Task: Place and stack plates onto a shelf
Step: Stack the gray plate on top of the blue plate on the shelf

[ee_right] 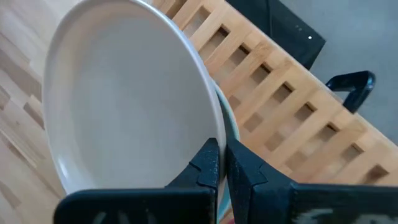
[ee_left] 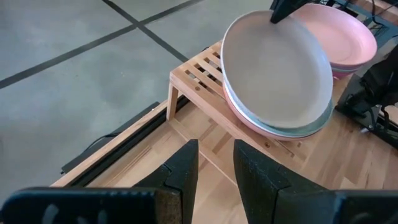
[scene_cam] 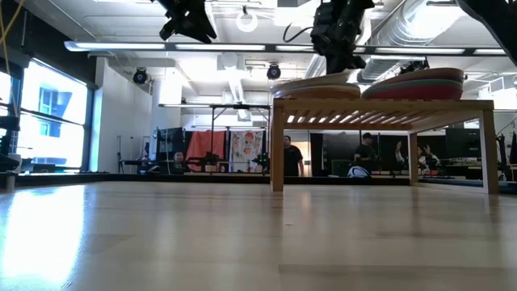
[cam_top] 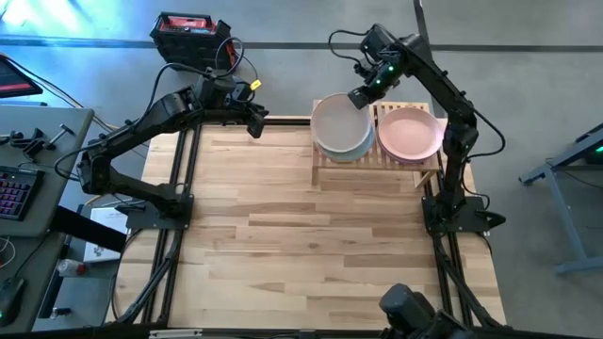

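Over on the left, the left gripper (cam_top: 255, 122) hangs in the air above the far left edge of the table (cam_top: 311, 245), holding nothing, its two fingers (ee_left: 186, 171) a little apart with bare tabletop showing between them; it points toward the shelf without touching anything. Moving right, the shelf (cam_top: 325, 168) sits at the table's far right corner, a low slatted wooden rack on short legs. On its left half rests a stack of plates, and the top one is a beige plate (cam_top: 341, 125) that sits tilted, its far rim raised off the mint green plate (cam_top: 353, 153) under it. A pink edge peeks out at the bottom of that stack in the left wrist view. The right gripper (cam_top: 361, 97) is at the far rim of the beige plate, and its fingers (ee_right: 208, 165) are pinched on that rim. Further right, on the shelf's other half, a second stack lies flat with a pink plate (cam_top: 410, 134) on top. Behind the table, people stand in the room.
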Action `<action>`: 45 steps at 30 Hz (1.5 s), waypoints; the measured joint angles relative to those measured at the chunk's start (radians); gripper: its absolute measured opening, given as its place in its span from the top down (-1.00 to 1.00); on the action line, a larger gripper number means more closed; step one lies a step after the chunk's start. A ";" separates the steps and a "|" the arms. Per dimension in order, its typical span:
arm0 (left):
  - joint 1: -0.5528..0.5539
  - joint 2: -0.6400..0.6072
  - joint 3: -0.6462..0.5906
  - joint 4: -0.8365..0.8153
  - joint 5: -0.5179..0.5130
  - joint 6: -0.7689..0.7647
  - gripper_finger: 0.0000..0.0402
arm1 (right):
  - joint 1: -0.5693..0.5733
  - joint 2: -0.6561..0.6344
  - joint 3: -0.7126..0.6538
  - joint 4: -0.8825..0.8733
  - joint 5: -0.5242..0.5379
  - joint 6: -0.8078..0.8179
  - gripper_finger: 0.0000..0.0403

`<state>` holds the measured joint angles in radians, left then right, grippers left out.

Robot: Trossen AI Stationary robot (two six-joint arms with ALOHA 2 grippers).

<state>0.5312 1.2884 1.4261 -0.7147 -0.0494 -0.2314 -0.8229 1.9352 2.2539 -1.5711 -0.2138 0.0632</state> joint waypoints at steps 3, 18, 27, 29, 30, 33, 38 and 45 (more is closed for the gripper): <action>0.000 0.000 0.000 0.000 0.000 0.000 0.55 | -0.008 -0.019 0.000 0.000 0.006 0.004 1.00; 0.000 0.000 0.000 -0.005 0.000 0.000 0.55 | -0.001 -0.091 -0.094 0.001 0.012 0.006 1.00; 0.000 0.000 0.000 -0.003 -0.025 0.000 0.55 | -0.003 -0.150 -0.214 0.039 0.031 0.013 1.00; 0.000 0.000 0.000 -0.003 -0.026 0.000 0.55 | -0.002 -0.150 -0.235 0.059 0.031 0.024 1.00; 0.000 0.000 0.000 -0.003 -0.026 0.000 0.55 | -0.001 -0.149 -0.242 0.063 0.031 0.029 1.00; 0.000 0.000 0.000 -0.003 -0.026 0.000 0.55 | -0.001 -0.149 -0.258 0.075 0.030 0.034 1.00; 0.000 0.000 0.000 -0.003 -0.026 0.000 0.55 | -0.001 -0.149 -0.260 0.079 0.031 0.044 1.00; 0.000 0.000 0.000 -0.002 -0.026 0.000 0.55 | -0.001 -0.149 -0.260 0.105 0.034 0.026 1.00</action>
<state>0.5312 1.2884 1.4261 -0.7170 -0.0750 -0.2317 -0.8238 1.7859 1.9938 -1.4657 -0.1798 0.0891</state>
